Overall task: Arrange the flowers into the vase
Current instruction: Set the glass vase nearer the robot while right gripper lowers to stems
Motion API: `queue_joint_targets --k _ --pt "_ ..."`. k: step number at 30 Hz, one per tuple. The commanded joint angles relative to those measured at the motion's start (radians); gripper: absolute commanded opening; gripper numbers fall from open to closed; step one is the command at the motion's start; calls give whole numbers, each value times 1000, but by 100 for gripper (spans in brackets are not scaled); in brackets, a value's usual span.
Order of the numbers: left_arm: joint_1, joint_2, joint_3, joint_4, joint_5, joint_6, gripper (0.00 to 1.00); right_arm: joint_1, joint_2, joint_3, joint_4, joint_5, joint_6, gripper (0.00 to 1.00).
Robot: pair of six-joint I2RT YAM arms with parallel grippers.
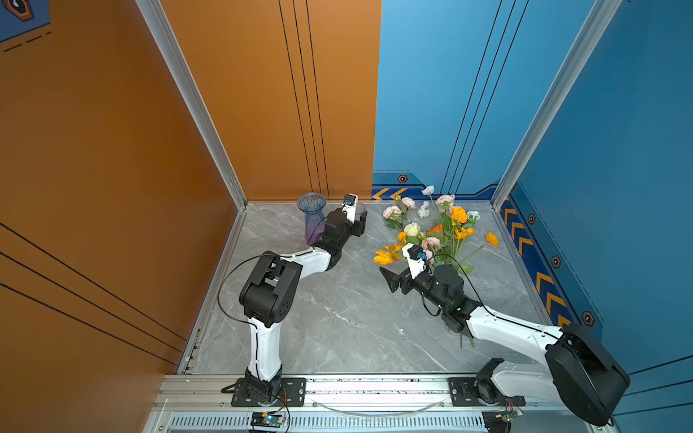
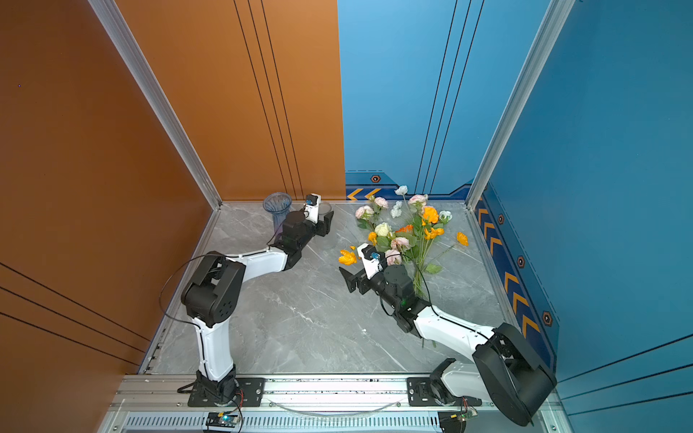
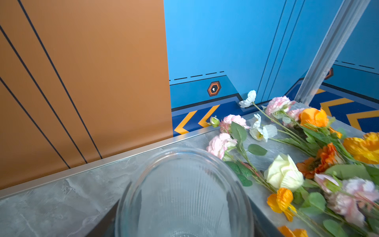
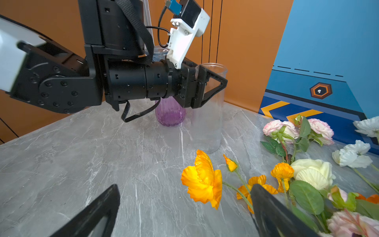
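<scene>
Along the back wall, the left claw (image 4: 215,82) is clamped around the clear ribbed vase (image 4: 207,127), which stands beside a purple vase (image 4: 170,115). Further right, the flowers (image 1: 442,232) lie loose on the grey marbled surface (image 1: 337,318). The right claw (image 4: 182,213) gapes wide just beside an orange bloom (image 4: 203,180).

The left arm (image 1: 264,348) rises from the near rail (image 1: 375,386) and bends toward 1 o'clock; the left gripper (image 1: 359,220), level, has its jaws clasped on the clear vase (image 4: 207,127). The right arm (image 1: 506,330) stretches toward 10 o'clock, the right gripper (image 1: 393,268) well above the worktop (image 1: 337,318), jaws spread wide.
</scene>
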Motion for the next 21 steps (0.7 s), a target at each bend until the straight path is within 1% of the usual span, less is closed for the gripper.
queue_joint_targets --k 1,4,9,14,19,21 --pt "-36 -154 -49 83 29 39 36 -1 -76 -37 -43 44 -7 100" --pt "-65 -261 -147 82 -12 37 32 -4 -173 -95 -109 89 28 100" --pt "-113 -438 -346 84 -45 29 28 10 -414 -147 -387 175 110 100" --pt "-209 -599 -502 84 -85 80 27 19 -642 -188 -603 193 201 100" --pt "-305 -764 -639 82 -171 68 27 22 -745 -205 -740 195 237 100" --pt "-323 -818 -692 82 -182 50 26 21 -756 -205 -763 177 244 100"
